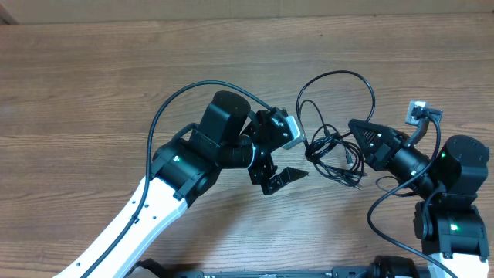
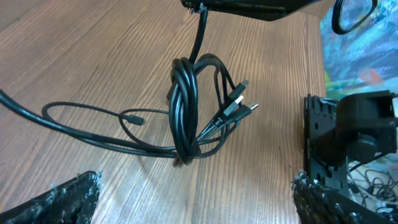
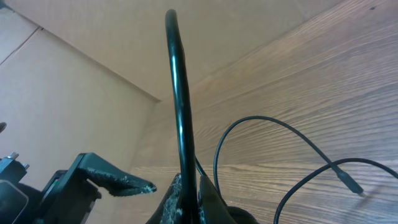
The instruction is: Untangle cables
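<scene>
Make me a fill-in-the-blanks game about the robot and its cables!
1. The cables are coloured ___.
2. The left gripper is wide ___, holding nothing.
3. The right gripper is shut, pinching a ___.
4. The table is made of ___.

Missing words: black; open; cable; wood.

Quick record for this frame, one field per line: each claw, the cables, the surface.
left claw: open, empty, jaws wide beside the bundle
right claw: shut on one strand of the cables
cables: black, wound into one bundle, loose loops hanging above the table
plug ends: a few stick out of the bundle
table: wood grain
</scene>
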Robot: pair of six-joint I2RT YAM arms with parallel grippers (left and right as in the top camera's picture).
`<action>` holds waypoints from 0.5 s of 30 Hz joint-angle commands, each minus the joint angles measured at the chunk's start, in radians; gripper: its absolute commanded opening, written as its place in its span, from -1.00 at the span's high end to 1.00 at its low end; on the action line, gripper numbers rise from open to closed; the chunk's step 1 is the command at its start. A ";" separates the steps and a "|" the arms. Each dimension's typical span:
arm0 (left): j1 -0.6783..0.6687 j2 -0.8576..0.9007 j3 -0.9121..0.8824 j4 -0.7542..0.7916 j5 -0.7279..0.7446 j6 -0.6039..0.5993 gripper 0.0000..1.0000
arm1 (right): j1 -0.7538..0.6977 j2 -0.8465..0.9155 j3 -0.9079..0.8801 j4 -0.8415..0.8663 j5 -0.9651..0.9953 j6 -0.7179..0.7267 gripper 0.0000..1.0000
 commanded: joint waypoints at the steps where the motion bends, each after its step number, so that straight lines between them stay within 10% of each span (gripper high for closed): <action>1: -0.043 0.054 0.009 0.008 0.019 0.058 -0.91 | 0.000 -0.012 0.008 0.007 -0.049 0.002 0.93; 6: -0.101 0.137 0.009 0.093 0.018 0.058 -0.76 | 0.000 -0.012 0.008 0.006 -0.085 0.002 0.93; 8: -0.100 0.139 0.009 0.108 0.018 0.058 -0.31 | 0.000 -0.012 0.008 0.006 -0.084 0.002 0.93; 10: -0.100 0.139 0.009 0.111 0.016 0.053 0.70 | 0.000 -0.012 0.008 0.006 -0.084 0.002 0.93; 15: -0.100 0.139 0.009 0.137 0.015 -0.029 0.91 | 0.000 -0.005 0.008 -0.035 -0.058 -0.032 0.93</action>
